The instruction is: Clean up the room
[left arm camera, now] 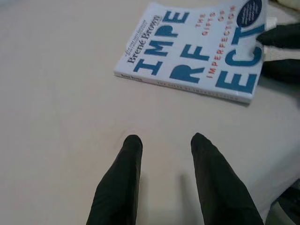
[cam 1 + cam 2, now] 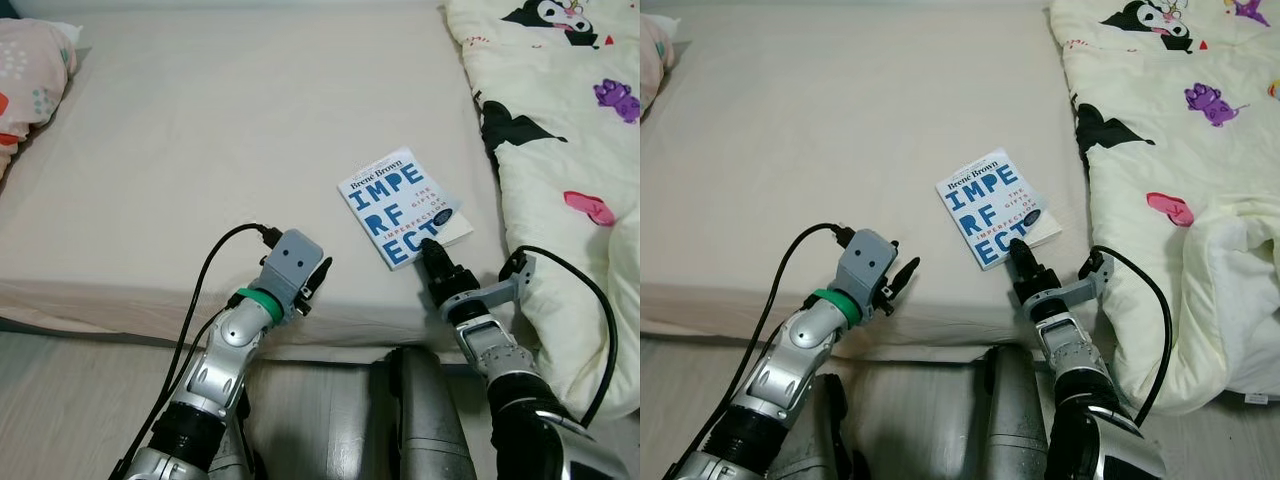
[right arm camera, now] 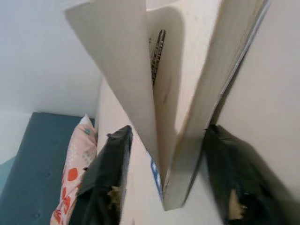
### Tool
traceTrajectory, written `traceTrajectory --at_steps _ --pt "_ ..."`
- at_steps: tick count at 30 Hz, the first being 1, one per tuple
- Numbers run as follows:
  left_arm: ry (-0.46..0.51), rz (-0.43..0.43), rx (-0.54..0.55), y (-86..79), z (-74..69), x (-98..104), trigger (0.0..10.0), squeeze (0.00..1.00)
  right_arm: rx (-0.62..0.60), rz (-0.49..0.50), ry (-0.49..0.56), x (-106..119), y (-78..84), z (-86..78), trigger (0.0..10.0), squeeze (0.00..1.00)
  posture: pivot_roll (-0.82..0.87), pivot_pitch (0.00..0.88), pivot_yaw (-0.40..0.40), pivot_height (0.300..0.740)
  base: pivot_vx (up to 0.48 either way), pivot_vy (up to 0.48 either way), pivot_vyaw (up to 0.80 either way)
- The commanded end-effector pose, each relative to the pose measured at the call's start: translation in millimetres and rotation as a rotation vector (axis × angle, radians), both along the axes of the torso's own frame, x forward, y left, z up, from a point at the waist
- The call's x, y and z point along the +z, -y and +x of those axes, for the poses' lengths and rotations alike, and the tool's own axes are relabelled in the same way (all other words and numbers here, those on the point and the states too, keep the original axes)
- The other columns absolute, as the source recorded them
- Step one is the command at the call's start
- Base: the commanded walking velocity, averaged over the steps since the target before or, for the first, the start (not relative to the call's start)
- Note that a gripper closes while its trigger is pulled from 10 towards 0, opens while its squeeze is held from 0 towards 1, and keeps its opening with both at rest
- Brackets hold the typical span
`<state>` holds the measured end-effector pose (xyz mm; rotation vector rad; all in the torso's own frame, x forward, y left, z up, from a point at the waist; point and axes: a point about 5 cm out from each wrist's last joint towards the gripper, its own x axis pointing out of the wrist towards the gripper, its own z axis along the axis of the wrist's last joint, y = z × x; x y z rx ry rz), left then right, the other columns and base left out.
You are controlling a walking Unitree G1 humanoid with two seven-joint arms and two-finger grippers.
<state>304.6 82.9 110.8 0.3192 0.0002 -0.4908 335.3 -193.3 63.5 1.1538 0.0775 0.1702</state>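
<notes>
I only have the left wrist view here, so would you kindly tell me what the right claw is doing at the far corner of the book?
Observer: The right claw sits at the near corner of the book, one finger above the lifted cover and one below the block of pages.
Operator: Thank you. Is the cover really lifted there?
Observer: Yes, the right wrist view shows the cover peeled up and away from the pages.
Operator: And what lies beyond the book, on the robot's right?
Observer: A cream quilt printed with cartoon figures lies along that side of the bed.
</notes>
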Motion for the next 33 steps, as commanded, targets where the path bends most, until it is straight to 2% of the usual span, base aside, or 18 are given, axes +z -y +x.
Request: traceTrajectory --at_steps 1,2,3,4,5,9,12,16,19,21,22,25,26,27,28,33 --pt "-0.021 0.015 -0.002 -2.0 -3.3 -5 10.0 0.00 0.012 0.021 -0.031 -3 -4.5 0.3 10.0 1.00 0.00 0.115 0.129 0.530 0.000 0.000 0.00" --pt "-0.022 0.016 0.000 -2.9 -3.9 -5 10.0 0.00 0.022 0.004 -0.070 -3 -7.3 2.8 10.0 0.00 0.00 0.119 0.128 0.530 0.000 0.000 0.00" --pt "-0.022 0.016 0.000 -2.9 -3.9 -5 10.0 0.00 0.022 0.004 -0.070 -3 -7.3 2.8 10.0 0.00 0.00 0.119 0.128 0.530 0.000 0.000 0.00" --pt "-0.024 0.018 0.004 -4.5 -5.0 -5 10.0 0.00 0.021 -0.014 -0.135 -4 -10.2 5.7 10.0 0.00 0.02 0.128 0.128 0.530 0.000 0.000 0.00" --pt "-0.024 0.018 0.004 -4.5 -5.0 -5 10.0 0.00 0.021 -0.014 -0.135 -4 -10.2 5.7 10.0 0.00 0.02 0.128 0.128 0.530 0.000 0.000 0.00" --pt "-0.033 0.027 0.016 -10.8 -10.2 -7 10.0 0.00 0.017 -0.054 -0.246 4 -21.8 18.9 10.0 0.00 0.03 0.145 0.126 0.530 0.000 0.000 0.00" --pt "-0.033 0.028 0.017 -11.3 -10.9 -7 10.0 0.00 0.014 -0.064 -0.272 4 -23.1 19.7 10.0 0.00 0.03 0.147 0.126 0.530 0.000 0.000 0.00" --pt "-0.036 0.030 0.017 -11.9 -12.7 -7 10.0 0.00 -0.003 -0.108 -0.358 1 -24.7 20.1 10.0 0.00 0.04 0.153 0.125 0.530 0.000 0.000 0.00" --pt "-0.037 0.030 0.017 -12.0 -13.1 -7 10.0 0.00 -0.003 -0.110 -0.365 1 -25.5 20.7 10.0 0.00 0.04 0.153 0.125 0.530 0.000 0.000 0.00" --pt "-0.038 0.033 0.019 -12.0 -14.1 -7 10.0 0.00 0.020 -0.080 -0.190 25 -31.0 33.8 10.0 0.00 0.06 0.164 0.125 0.530 0.000 0.000 0.00" --pt "-0.038 0.034 0.021 -12.3 -14.2 -6 10.0 0.00 0.032 -0.058 -0.095 37 -32.0 38.7 8.2 0.00 0.07 0.162 0.123 0.530 0.000 0.000 0.00" --pt "-0.038 0.035 0.022 -12.5 -14.2 -6 10.0 0.00 0.039 -0.045 -0.037 45 -32.3 41.3 8.2 0.00 0.07 0.162 0.123 0.530 0.000 0.000 0.00" --pt "-0.038 0.036 0.024 -12.6 -14.2 -6 10.0 0.00 0.030 -0.037 -0.012 47 -30.8 42.2 2.6 0.00 0.07 0.161 0.121 0.530 0.000 0.000 0.00" --pt "-0.038 0.036 0.024 -12.6 -14.2 -6 10.0 0.00 0.030 -0.037 -0.012 47 -30.8 42.2 2.6 0.00 0.07 0.161 0.121 0.530 0.000 0.000 0.00" --pt "-0.038 0.036 0.027 -12.9 -14.0 -5 10.0 0.00 0.028 -0.016 0.026 49 -28.9 41.6 0.0 0.00 0.07 0.158 0.120 0.530 0.000 0.000 0.00" --pt "-0.038 0.037 0.030 -13.2 -13.3 -5 10.0 0.00 0.030 0.009 0.071 49 -26.6 39.7 0.0 0.00 0.07 0.155 0.120 0.530 0.000 0.000 0.00"
